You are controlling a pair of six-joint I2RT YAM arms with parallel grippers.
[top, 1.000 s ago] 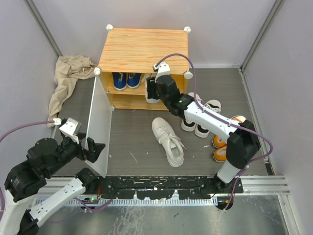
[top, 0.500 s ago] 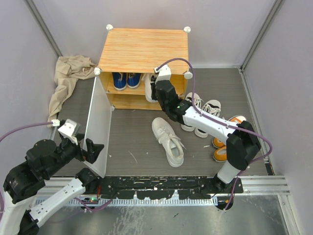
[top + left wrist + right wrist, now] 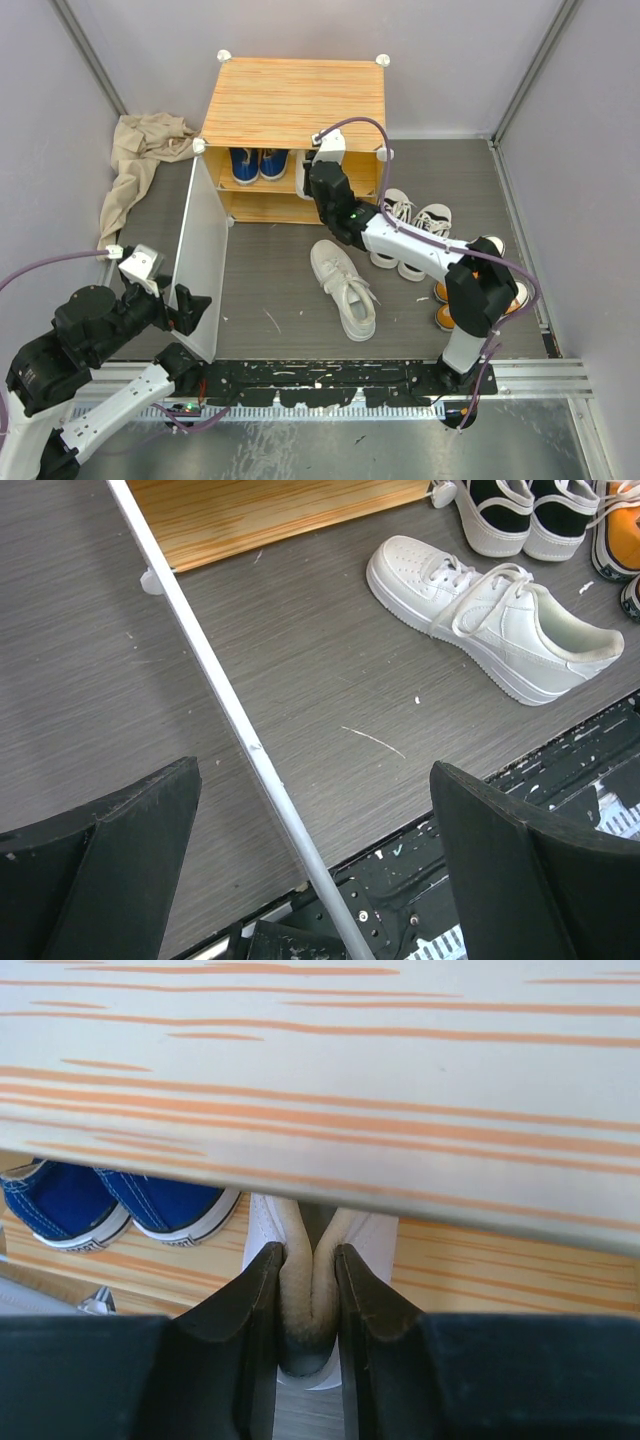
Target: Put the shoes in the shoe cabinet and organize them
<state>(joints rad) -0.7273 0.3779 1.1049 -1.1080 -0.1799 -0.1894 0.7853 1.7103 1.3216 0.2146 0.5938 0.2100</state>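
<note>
My right gripper (image 3: 310, 1290) is pinched on the heel rim of a white shoe (image 3: 372, 1232), at the mouth of the shelf (image 3: 490, 1260) of the cabinet (image 3: 295, 100), just beside the blue shoes (image 3: 150, 1205). I should slide it straight in, toe first and level, clear of the top board (image 3: 400, 1110) and without nudging those, then let go. My left gripper (image 3: 315, 780) stands wide open astride the door (image 3: 215, 680) edge, gripping nothing.

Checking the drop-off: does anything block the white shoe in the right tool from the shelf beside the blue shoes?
Nothing visible does: the right tool holds the white shoe at the shelf, beside the blue shoes.
</note>
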